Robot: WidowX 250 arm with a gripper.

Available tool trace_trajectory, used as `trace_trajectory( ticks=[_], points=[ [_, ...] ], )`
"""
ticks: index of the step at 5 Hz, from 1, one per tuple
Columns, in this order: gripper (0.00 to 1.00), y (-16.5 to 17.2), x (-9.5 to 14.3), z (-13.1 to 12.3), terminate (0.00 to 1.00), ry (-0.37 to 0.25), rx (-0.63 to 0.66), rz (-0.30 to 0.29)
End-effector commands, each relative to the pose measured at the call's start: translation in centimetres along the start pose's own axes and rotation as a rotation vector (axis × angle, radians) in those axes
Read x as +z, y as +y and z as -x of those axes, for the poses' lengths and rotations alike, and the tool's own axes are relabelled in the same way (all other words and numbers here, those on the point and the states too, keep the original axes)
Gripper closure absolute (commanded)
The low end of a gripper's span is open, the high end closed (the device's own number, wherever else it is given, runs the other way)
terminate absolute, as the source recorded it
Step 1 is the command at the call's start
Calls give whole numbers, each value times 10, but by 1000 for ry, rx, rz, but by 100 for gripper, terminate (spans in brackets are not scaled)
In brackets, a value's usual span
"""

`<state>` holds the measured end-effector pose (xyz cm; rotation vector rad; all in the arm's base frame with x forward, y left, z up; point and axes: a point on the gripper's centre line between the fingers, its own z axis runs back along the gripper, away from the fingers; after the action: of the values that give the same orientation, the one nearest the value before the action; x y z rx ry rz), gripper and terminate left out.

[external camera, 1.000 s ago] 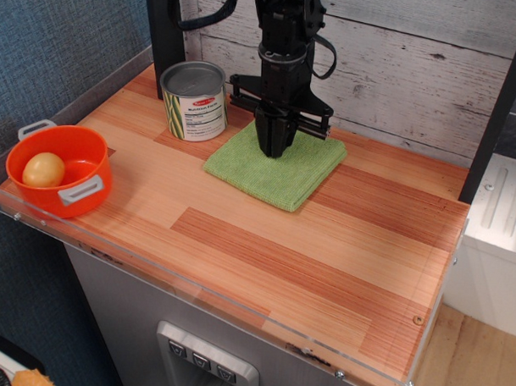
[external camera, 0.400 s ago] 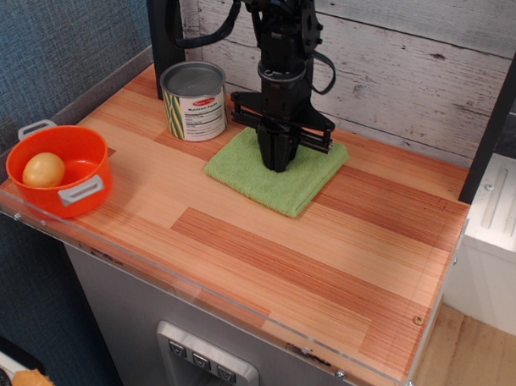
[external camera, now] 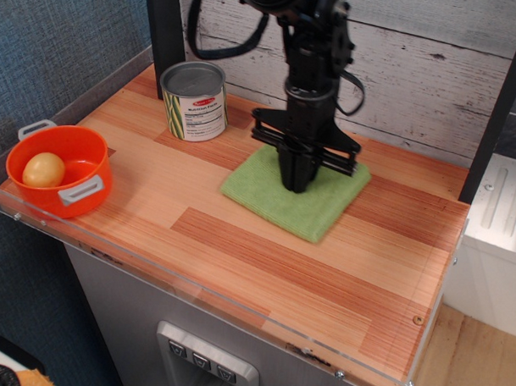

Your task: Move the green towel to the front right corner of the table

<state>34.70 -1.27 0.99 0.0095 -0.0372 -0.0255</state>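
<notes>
The green towel (external camera: pixel 262 191) lies flat on the wood-plank table (external camera: pixel 264 261), right of centre toward the back. My black gripper (external camera: pixel 298 186) points straight down onto the middle of the towel, with its fingers together and their tips pressed into the cloth. The tips touch the towel, and the cloth under them is hidden.
A tin can (external camera: pixel 194 100) stands at the back left, apart from the towel. An orange pot (external camera: pixel 60 169) holding a yellow round object (external camera: pixel 43 169) sits at the left edge. A clear acrylic rim (external camera: pixel 195 297) runs along the front, and a plank wall stands behind.
The gripper and the towel have moved together to the right and a little toward the front, away from the tin can. The can and the pot have not moved.
</notes>
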Motion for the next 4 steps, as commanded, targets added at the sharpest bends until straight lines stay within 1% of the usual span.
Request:
trace_trajectory(
  ticks=[1,2,3,4],
  points=[
    [100,-45,12,12,0,-7,-13,31],
    [100,-64,13,19,0,10,26,39],
    [100,-73,16,23,0,14,97,52],
    [100,-88,15,29,0,10,101,57]
  ],
)
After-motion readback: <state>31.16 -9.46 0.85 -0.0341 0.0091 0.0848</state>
